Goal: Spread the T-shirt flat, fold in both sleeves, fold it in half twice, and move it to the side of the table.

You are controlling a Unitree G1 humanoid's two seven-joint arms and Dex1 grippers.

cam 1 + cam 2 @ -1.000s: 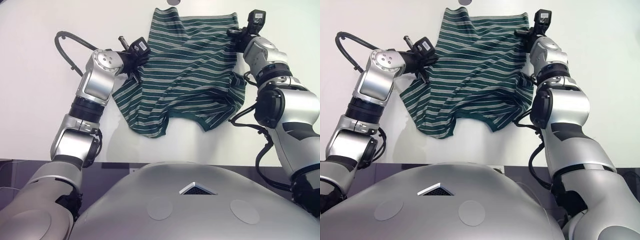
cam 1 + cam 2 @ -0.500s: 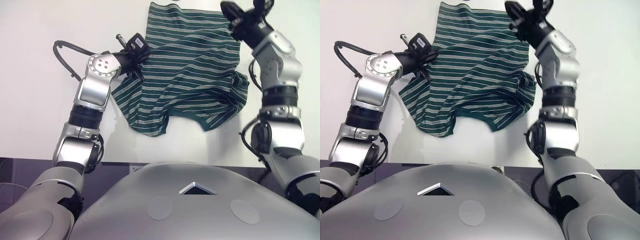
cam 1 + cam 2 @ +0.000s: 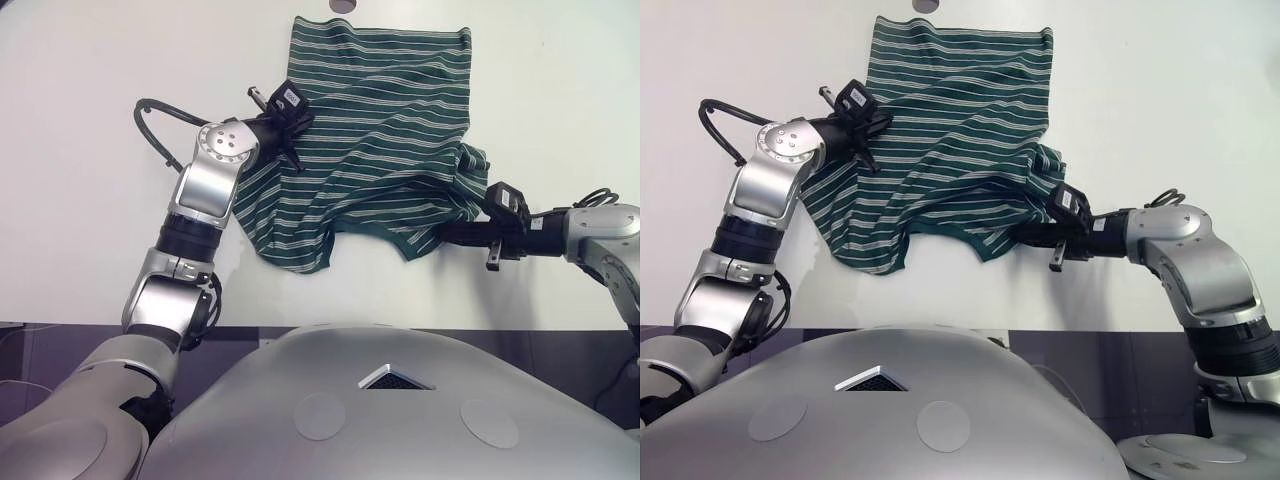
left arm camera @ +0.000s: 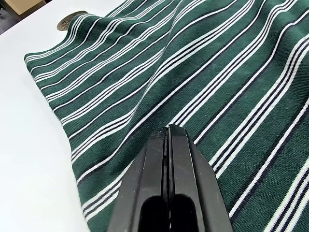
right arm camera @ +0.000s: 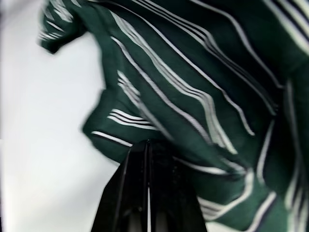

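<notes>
Both grippers are closed up tight here. The left gripper point(image 4: 168, 130) has its two fingers pressed flat together. Its tip sits on the striped cloth at the left edge of the T-shirt point(image 3: 375, 120), roughly midway along that side. Can't tell if any fabric is actually caught between them.

The right gripper point(image 5: 147, 144) is pressed together too, down low at the near-right corner of the shirt with its tip right at a bunched fold. Whether it has cloth pinched is too hard to make out.

The shirt lies rumpled on the middle-to-far part of the white table point(image 3: 80, 120). Its far hem is fairly straight, the near side is wrinkled, and a flap points near-left. A small round thing point(image 4: 70, 21) sits by the far-left corner of the shirt, no idea what it is.
</notes>
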